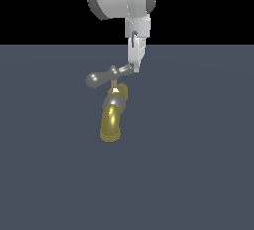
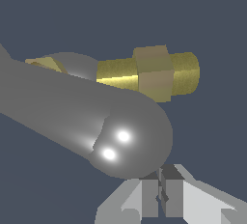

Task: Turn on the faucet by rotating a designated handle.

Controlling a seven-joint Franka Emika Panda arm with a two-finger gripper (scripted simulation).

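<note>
Your pincer, fingers pressed together and holding nothing, touches the handle tip on the exterior view's right. Faucet mid-worktop. Rotation looks barely begun; push remains.

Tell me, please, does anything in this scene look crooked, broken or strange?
Nothing looks broken. The slim grey metal crossbar handle sits slightly tilted on the small faucet with the yellow-gold spout, its right end higher, by the white gripper. The fingers appear together, beside the handle's end.

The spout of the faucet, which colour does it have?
The spout is yellow-gold; the exterior view shows it best.
</note>
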